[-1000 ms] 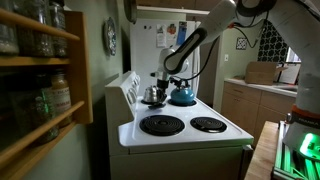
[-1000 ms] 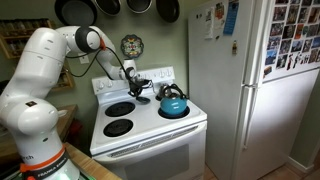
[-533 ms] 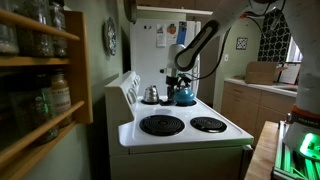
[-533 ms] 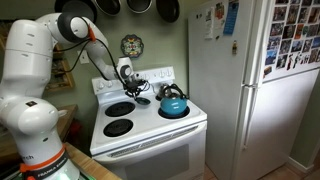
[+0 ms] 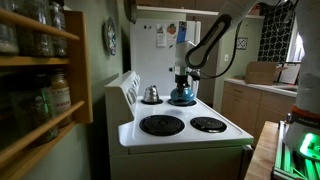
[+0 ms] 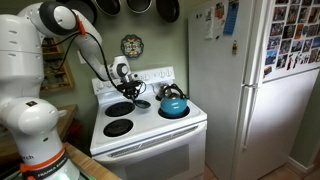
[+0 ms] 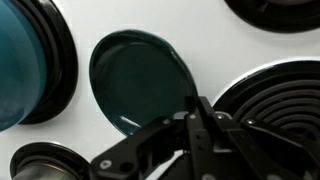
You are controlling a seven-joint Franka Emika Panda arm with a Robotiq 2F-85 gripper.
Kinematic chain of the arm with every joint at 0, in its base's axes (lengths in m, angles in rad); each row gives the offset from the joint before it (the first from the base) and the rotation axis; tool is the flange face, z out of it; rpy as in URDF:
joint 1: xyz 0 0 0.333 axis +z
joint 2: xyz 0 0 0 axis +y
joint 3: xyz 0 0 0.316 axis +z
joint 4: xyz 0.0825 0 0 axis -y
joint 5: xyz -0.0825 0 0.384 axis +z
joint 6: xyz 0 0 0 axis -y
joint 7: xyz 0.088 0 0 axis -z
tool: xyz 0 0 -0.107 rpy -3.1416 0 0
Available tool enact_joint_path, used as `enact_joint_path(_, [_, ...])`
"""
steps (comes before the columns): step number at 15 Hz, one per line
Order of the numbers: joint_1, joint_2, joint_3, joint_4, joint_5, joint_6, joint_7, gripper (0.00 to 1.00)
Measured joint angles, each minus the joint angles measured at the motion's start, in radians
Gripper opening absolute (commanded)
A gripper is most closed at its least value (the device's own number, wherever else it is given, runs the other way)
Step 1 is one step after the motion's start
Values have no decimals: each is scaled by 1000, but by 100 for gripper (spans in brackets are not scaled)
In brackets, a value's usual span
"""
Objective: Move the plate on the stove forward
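While I hang above the stove [image 7: 215, 45], my gripper [image 7: 197, 106] is drawn closed on a plate. In the wrist view its fingertips grip the rim of the plate [image 7: 138, 80] — dark, round, held above the white top — between the blue kettle [image 7: 15, 60] and a coil burner [image 7: 285, 110].
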Motion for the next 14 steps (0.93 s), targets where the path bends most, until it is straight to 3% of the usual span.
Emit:
enact_joint_path(8, [-2,-42,-29,-75,-7,-36,213,2])
enact_joint_path(10, [-2,-43,-46,-85,-22,-36,261,7])
enact_joint_path(14, [-2,-49,-56,-91,-27,-36,286,7])
